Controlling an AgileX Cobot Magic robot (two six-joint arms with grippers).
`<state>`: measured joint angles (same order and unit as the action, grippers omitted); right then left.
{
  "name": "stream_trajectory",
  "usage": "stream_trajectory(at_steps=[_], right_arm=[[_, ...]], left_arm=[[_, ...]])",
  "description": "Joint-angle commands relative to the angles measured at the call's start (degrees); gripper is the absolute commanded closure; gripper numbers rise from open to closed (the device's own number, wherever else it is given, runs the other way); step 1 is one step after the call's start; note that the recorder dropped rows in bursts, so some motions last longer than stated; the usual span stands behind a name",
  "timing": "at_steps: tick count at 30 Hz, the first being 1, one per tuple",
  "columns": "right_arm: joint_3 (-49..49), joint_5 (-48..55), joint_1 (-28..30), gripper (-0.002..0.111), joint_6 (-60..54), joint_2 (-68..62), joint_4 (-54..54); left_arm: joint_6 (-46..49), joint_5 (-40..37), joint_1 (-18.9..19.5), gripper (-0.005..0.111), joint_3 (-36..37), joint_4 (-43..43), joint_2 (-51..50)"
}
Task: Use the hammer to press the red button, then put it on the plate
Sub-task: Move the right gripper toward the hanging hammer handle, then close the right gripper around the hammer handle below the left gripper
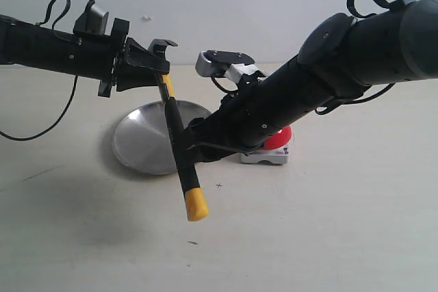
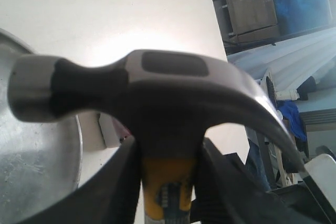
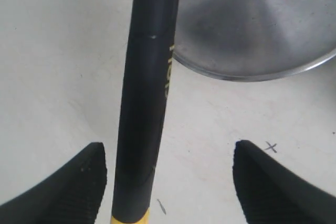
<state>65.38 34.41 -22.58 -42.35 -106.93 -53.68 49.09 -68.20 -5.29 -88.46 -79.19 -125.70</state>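
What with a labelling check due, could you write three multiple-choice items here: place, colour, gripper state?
1. In the exterior view, the glossy red dome button sits where against the round silver metal plate? A on it; B to its right; C to its left.
2. The black-handled claw hammer has a handle tip of which colour? A yellow; B red; C green.
3. The right gripper is: A shut on the handle; B open astride the handle; C gripping the plate.
B, it lies right of the plate's rim; A, the tip shows yellow; B, its fingers stand clear of the handle.
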Motion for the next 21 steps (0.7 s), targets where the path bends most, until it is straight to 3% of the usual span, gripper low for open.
stream_trajectory(at_steps=[1,21], right_arm=[[0.26,1.19,-0.09,0.042,-2.11,-0.14,-1.87],[3.22,3.28,-0.09,0.042,1.53,-0.14,-2.63]], left_arm=[[-0.07,-1.76,-0.02,0.107,-0.17,-4.01,1.52],[0.14,-1.76,-0.02,0.107,-0.17,-4.75,1.52]])
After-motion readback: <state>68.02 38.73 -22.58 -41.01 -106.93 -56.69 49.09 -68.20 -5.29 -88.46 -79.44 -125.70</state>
